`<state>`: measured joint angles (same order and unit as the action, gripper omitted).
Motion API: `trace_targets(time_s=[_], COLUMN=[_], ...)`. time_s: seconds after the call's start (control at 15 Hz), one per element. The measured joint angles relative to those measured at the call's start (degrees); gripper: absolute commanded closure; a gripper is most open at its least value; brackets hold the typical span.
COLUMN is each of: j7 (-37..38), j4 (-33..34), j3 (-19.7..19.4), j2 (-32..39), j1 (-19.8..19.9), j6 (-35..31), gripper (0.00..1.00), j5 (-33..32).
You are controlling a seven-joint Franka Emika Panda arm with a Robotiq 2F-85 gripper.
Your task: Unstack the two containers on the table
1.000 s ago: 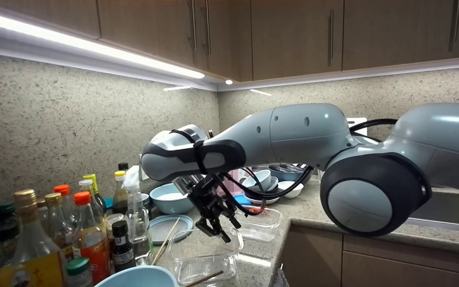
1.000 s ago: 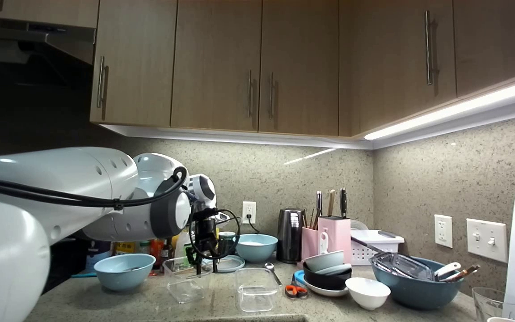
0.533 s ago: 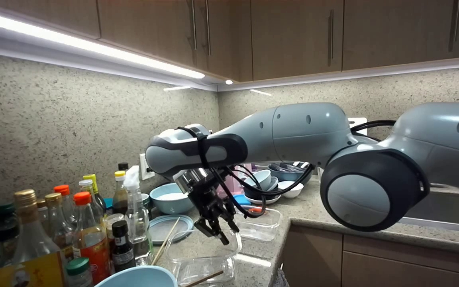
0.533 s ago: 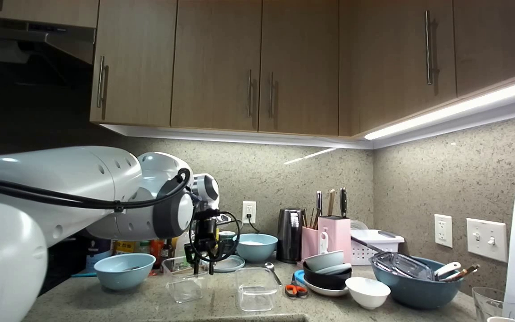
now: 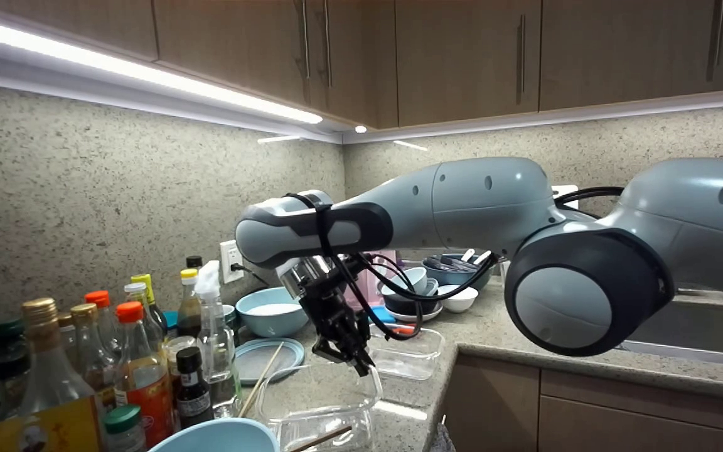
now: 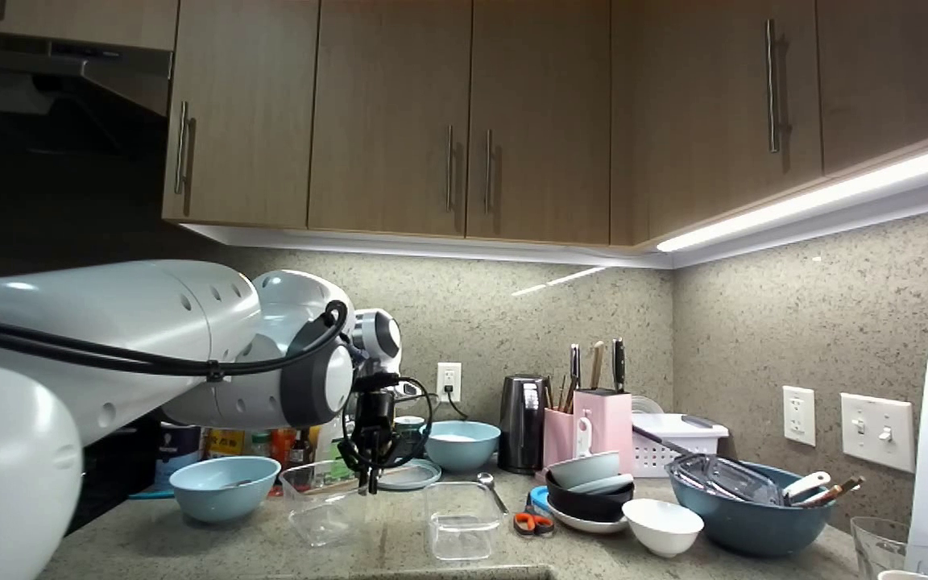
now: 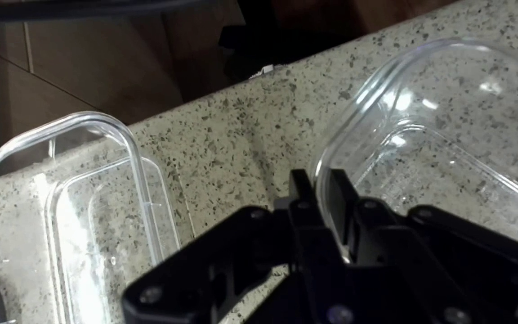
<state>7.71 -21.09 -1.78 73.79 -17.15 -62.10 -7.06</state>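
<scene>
A clear rectangular plastic tub [image 7: 443, 148] with rounded corners fills the right of the wrist view, its rim clenched in the jaws of the black gripper [image 7: 320, 182], one finger on each side of the wall. Whether its base lies flat is hard to tell. A matching second tub [image 6: 462, 522] stands upright and apart from it, near the edge of the speckled beige-grey countertop [image 7: 241, 135]. Near the second tub lie a metal spoon [image 6: 493, 491] and orange-handled scissors [image 6: 533, 525]. Close to the gripped tub, in an exterior view, are a light blue bowl [image 5: 217, 436] cut off by the frame and a flat round lid or plate [image 5: 250, 361] with a thin wooden stick [image 5: 261, 380] lying across it. Farther out stand a clear spray bottle [image 5: 214, 351], a bottle [image 5: 143, 383] with an orange cap, a black kettle [image 6: 524, 423], a pink knife block [image 6: 605, 435], a small white bowl [image 6: 663, 528] and a large blue bowl [image 6: 746, 528] heaped with utensils [image 6: 722, 479]. The pale grey robot arm [image 5: 487, 201] extends over the countertop; wooden wall cabinets [image 5: 462, 56] with long metal handles [image 6: 772, 84] line the top of both exterior views.
</scene>
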Motion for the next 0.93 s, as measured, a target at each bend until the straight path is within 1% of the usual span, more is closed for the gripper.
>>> trace_targets(time_s=[0.33, 0.93], j7=[12.2, 30.2], j4=[0.4, 0.5], j3=[0.2, 2.3], j2=[-1.1, -0.4], j1=[2.1, 9.7], j6=[-0.2, -4.2], gripper=[0.94, 0.94], j5=[4.1, 12.9])
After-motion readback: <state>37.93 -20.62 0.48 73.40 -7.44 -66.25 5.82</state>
